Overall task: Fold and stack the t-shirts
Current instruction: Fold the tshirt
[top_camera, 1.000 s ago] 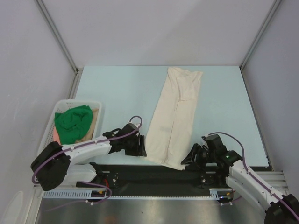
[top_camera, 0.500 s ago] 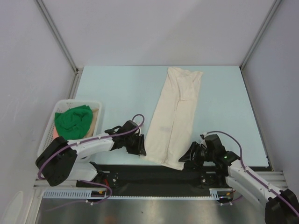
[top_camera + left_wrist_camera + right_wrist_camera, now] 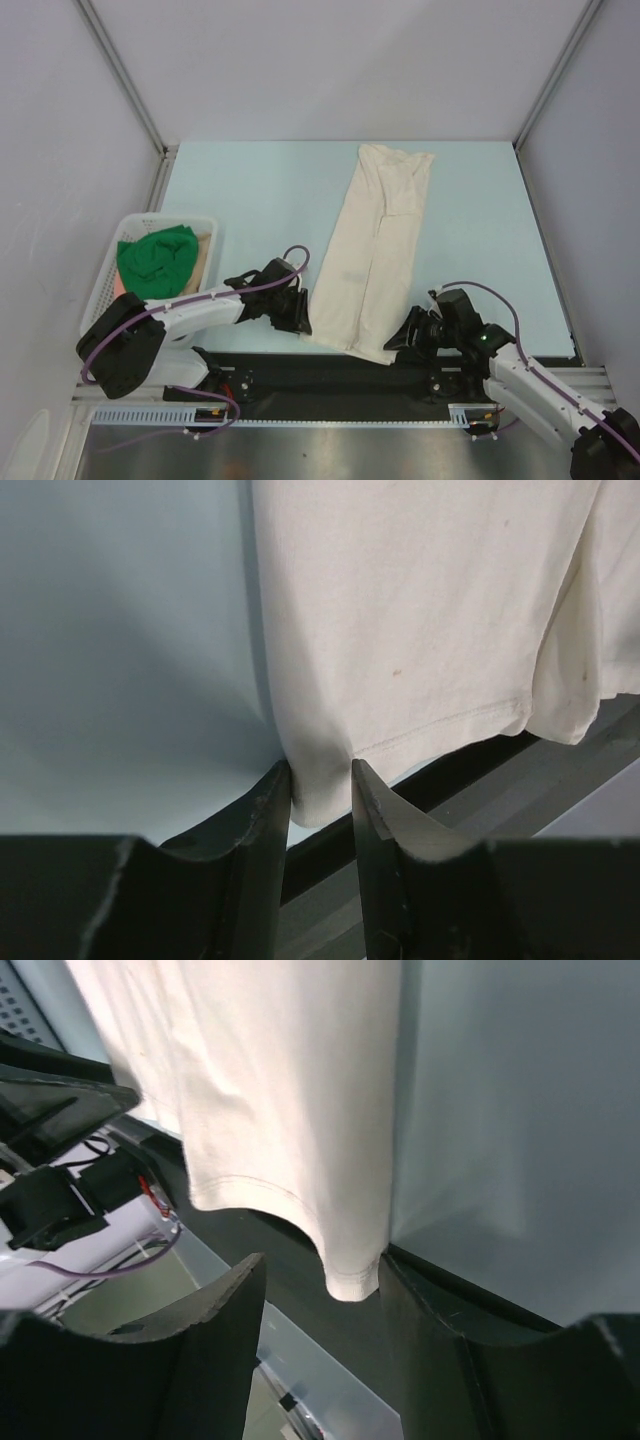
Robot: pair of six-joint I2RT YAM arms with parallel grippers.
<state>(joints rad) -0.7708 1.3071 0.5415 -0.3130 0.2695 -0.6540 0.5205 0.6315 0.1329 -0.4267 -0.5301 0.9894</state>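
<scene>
**Surface** [image 3: 250, 200]: Pale blue. It fills the middle of the overhead view and ends in a black rail [image 3: 330, 375] at the lower edge.

**Cream t-shirt** [image 3: 378, 240]: Folded into a long narrow strip. It runs from upper centre-right down to the rail, and its lower hem slightly overhangs that rail.

**Basket** [image 3: 165, 218]: Sits at the left edge of the frame, well apart from the strip. It holds a green t-shirt [image 3: 155, 262]; the other cloth beneath it is too hidden to identify.

**Left end effector** [image 3: 320, 772]: Positioned at the strip's lower-left hem corner. The fingers stand close on either side of the corner, with cloth filling the gap between them. Whether the cloth is actually clamped cannot be told.

**Right end effector** [image 3: 322, 1270]: Positioned at the lower-right hem corner. The jaws are open and wide apart. The corner hangs between them and nothing is gripped.

**Assessment:** The step in hand appears to be taking both hem corners so the strip can be folded end to end.

**Recommendations:**
- Close the right jaws fully over the stitched hem so they catch every layer, not just the top ply.
- Confirm the left hold before lifting.
- Raise both corners together and level, with the strip taut between them, so the side folds do not open.
- Carry the hem toward the upper end of the strip and lay it square to that end.

**Risk:** With an uneven grip, one corner may slip and skew the fold.
</scene>
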